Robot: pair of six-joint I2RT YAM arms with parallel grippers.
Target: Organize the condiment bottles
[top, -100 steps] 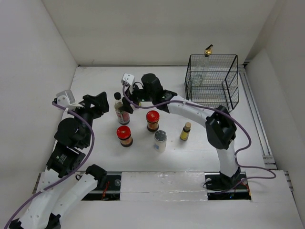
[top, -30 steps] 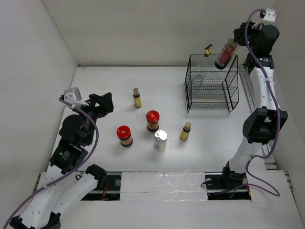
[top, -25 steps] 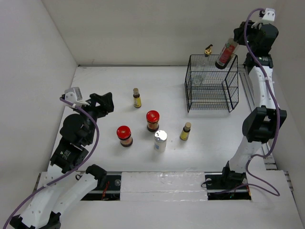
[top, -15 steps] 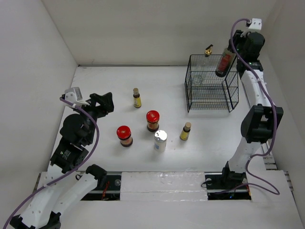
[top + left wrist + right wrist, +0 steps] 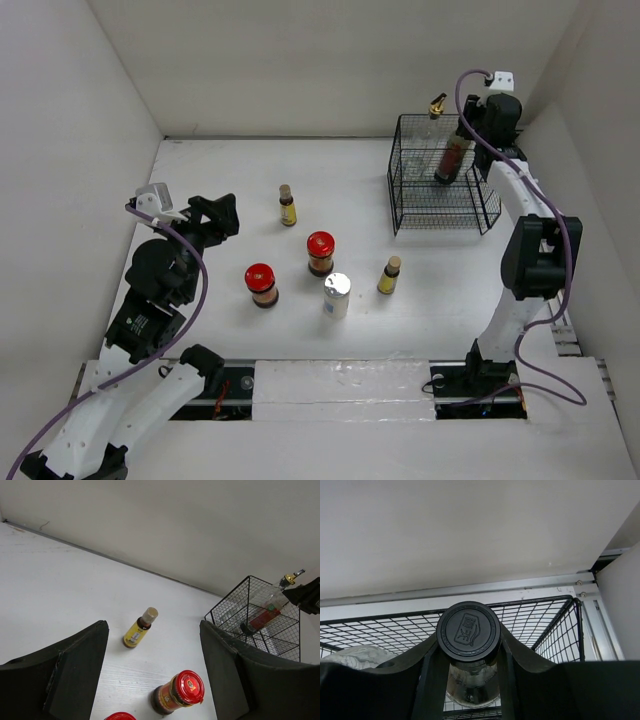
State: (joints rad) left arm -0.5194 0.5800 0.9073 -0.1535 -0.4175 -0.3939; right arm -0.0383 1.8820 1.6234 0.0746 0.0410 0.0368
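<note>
My right gripper [image 5: 465, 128] is shut on the black cap [image 5: 468, 631] of the dark red-labelled bottle [image 5: 450, 160]. The bottle hangs tilted, its lower part inside the black wire basket [image 5: 480, 215]. Beside it in the basket stands the tall clear gold-spouted bottle [image 5: 432, 125]. On the table stand two small yellow brown-capped bottles [image 5: 287, 206] [image 5: 388, 275], two red-lidded jars [image 5: 320, 250] [image 5: 261, 283] and a silver-lidded jar [image 5: 336, 295]. My left gripper [image 5: 228, 215] hovers open at the left, with nothing between its fingers.
White walls enclose the table on the left, back and right. The basket sits in the far right corner, close to the metal rail [image 5: 520, 587] along the wall. The left wrist view looks over a yellow bottle [image 5: 137, 630] and a red-lidded jar [image 5: 181, 694] toward the basket [image 5: 235, 610].
My right arm has swung left and down, carrying the dark bottle from above the basket's far right corner into the basket. The left arm has stayed put.
</note>
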